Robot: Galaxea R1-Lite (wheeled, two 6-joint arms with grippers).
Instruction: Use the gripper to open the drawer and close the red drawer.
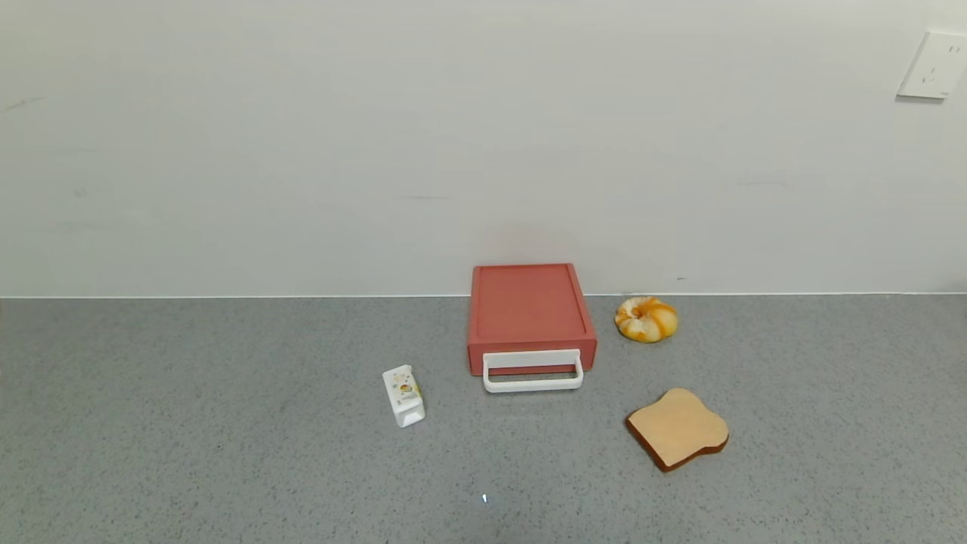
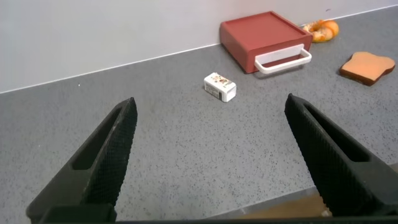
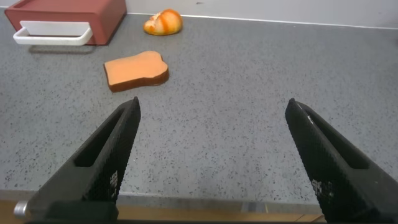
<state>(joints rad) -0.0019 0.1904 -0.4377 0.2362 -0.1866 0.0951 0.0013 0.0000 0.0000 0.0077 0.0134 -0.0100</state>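
Note:
The flat red drawer box [image 1: 529, 306] stands against the back wall at the middle of the grey counter. Its drawer is pushed in, with the wide white loop handle [image 1: 532, 371] on the front. It also shows in the left wrist view [image 2: 264, 37] and the right wrist view [image 3: 65, 14]. My left gripper [image 2: 211, 102] is open and empty, over the counter's front edge, far from the box. My right gripper [image 3: 212, 102] is open and empty, also back at the front edge. Neither gripper shows in the head view.
A small white carton [image 1: 403, 395] lies left of the box front. A slice of toast [image 1: 678, 428] lies to the front right. A yellow-orange bun [image 1: 646, 318] sits right of the box. A wall socket [image 1: 934, 64] is at top right.

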